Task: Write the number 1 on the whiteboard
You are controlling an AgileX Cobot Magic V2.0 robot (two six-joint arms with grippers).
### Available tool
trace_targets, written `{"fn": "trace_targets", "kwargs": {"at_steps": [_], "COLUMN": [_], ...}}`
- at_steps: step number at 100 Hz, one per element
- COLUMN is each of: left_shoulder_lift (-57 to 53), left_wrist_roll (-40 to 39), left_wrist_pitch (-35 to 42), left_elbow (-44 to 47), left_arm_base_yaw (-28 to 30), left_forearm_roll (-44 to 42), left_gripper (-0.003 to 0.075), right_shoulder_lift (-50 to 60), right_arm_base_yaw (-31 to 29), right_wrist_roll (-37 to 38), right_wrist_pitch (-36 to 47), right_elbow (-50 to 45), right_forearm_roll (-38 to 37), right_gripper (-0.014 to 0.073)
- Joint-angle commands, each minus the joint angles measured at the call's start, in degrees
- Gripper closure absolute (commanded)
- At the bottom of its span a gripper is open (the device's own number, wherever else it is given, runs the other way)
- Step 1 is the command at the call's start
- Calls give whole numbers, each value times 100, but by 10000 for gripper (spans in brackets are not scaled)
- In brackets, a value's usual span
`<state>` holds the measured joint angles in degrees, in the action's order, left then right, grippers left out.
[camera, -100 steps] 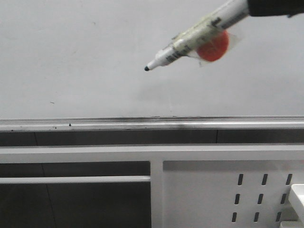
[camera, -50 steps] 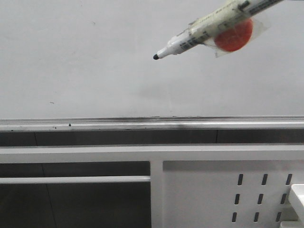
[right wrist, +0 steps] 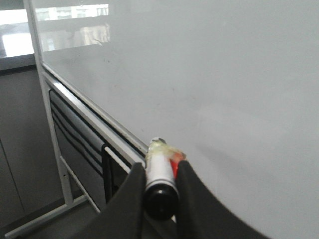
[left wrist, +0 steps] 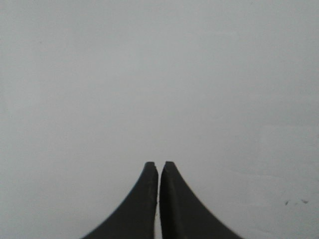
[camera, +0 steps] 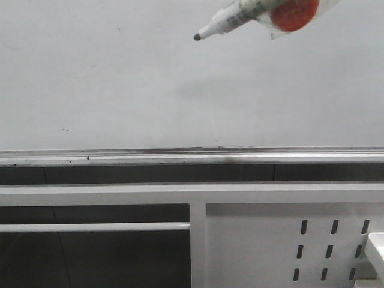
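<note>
So far no stroke: the marker (camera: 240, 15) is poised off the whiteboard (camera: 120, 78), number 1 not yet written.

Right gripper (right wrist: 160, 179) has its fingers clamped on the marker barrel, which runs out ahead of the fingertips toward the board. Left gripper (left wrist: 159, 169) has its fingers pressed together on nothing, facing bare board. Judged step: approach to the start of the stroke. The next move calls for bringing the dark tip onto the surface, then a straight downward pull. Front view shows the tip, an orange disc (camera: 294, 13) taped to the barrel, and a faint shadow on the board below; contact cannot be confirmed. Right wrist view shows the grip and the board's metal rim (right wrist: 89, 119), but not the tip.
</note>
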<state>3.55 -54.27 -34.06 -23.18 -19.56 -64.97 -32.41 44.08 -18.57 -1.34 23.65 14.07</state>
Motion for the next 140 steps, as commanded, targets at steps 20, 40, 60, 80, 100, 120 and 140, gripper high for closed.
{"fn": "trace_targets", "kwargs": {"at_steps": [20, 40, 60, 80, 100, 120, 140], "left_shoulder_lift": [77, 77, 77, 77, 77, 77, 77], "left_wrist_roll": [-12, -12, -12, -12, -12, -12, -12], "left_wrist_pitch": [1700, 2171, 2185, 2186, 2186, 2175, 2176], "left_elbow": [-142, -142, -142, -142, -142, -142, -142], "left_arm_base_yaw": [11, 11, 11, 11, 11, 11, 11], "left_forearm_roll": [-175, -175, -130, -141, -141, -141, -141], "left_gripper": [740, 740, 740, 740, 740, 740, 740], "right_shoulder_lift": [-2, -10, -395, -984, -1137, -1137, -1137], "right_arm_base_yaw": [-542, -540, -540, -684, -1080, -1082, -1082], "right_wrist_roll": [21, 21, 21, -77, -77, -77, -77], "right_wrist_pitch": [540, 549, 391, 386, 471, 629, 768], "right_elbow": [228, 228, 575, 901, 901, 911, 972], "right_forearm_roll": [90, 90, 92, 92, 92, -62, -82], "right_gripper": [669, 669, 669, 661, 662, 663, 663]}}
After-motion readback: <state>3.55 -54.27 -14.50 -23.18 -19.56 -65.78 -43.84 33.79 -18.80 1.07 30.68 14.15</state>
